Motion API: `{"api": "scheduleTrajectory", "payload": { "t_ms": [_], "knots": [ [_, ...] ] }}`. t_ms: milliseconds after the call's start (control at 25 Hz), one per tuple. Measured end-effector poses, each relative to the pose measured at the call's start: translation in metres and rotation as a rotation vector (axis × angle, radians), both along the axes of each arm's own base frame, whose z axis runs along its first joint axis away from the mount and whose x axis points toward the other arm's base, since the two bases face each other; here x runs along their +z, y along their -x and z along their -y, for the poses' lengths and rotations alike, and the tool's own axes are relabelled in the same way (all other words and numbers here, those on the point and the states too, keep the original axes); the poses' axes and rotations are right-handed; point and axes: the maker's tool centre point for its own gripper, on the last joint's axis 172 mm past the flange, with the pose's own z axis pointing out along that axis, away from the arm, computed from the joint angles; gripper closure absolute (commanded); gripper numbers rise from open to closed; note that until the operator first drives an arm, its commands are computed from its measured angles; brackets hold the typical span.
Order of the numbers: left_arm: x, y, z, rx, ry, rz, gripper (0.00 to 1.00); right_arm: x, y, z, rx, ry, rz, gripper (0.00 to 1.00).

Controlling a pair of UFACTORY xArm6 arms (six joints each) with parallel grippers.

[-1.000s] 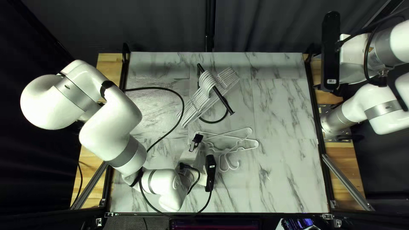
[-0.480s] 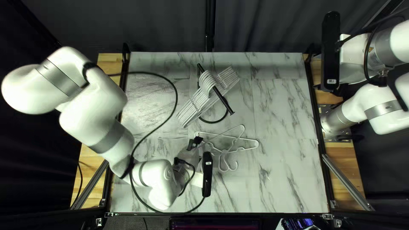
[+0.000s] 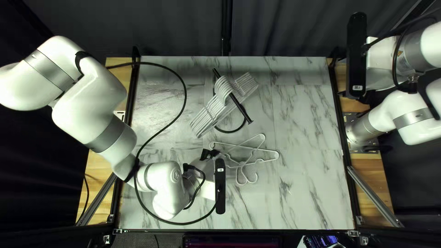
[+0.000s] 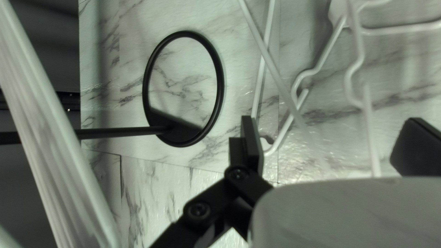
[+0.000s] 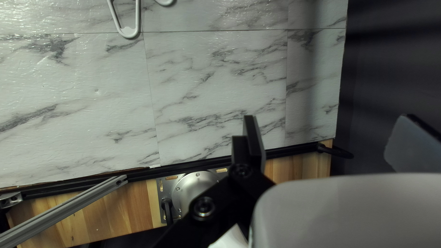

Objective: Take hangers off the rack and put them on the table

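Several white hangers (image 3: pixel 212 113) hang bunched on the black rack (image 3: pixel 241 110). Closer to the near edge, loose white hangers (image 3: pixel 268 160) lie crossed on the table. My left gripper (image 3: pixel 210 154) is over their left end; in its wrist view the gripper (image 4: pixel 324 144) is open, gripping nothing, with loose hangers (image 4: pixel 361 59) beyond its fingers. That view also has the rack's ring base (image 4: pixel 220 87) and the hung hangers (image 4: pixel 50 138) to one side. My right gripper (image 3: pixel 366 97) is beyond the table's right side; its wrist view has the gripper (image 5: pixel 328 142) open and holding nothing.
The marbled table (image 3: pixel 312 193) has black side rails (image 3: pixel 343 149). A black cable (image 3: pixel 183 96) loops from my left arm over the table's left part. One hanger corner (image 5: pixel 130 33) shows ahead of my right gripper.
My left arm has turned its gripper, raising it slightly, still over the loose hangers' left end. One loose hanger has shifted slightly left at its far end. The right arm stays still.
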Motion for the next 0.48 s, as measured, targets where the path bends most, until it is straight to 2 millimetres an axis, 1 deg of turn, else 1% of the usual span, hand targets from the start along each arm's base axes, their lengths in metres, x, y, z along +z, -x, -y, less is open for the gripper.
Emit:
{"api": "scheduleTrajectory", "payload": {
  "t_ms": [80, 200, 400, 480],
  "knots": [
    [0.000, -0.001, 0.002, -0.001, 0.005, 0.003, 0.00, 0.000, 0.000, 0.000, 0.000, 0.000, 0.000, 0.00],
    [0.004, 0.001, 0.011, -0.005, 0.011, 0.012, 0.00, 0.000, 0.000, 0.000, 0.000, 0.000, 0.000, 0.00],
    [0.019, 0.008, 0.040, -0.026, 0.016, 0.029, 0.00, 0.000, 0.000, 0.000, 0.000, 0.000, 0.000, 0.00],
    [0.026, 0.011, 0.048, -0.034, 0.023, 0.034, 0.00, 0.000, 0.000, 0.000, 0.000, 0.000, 0.000, 0.00]
  ]
}}
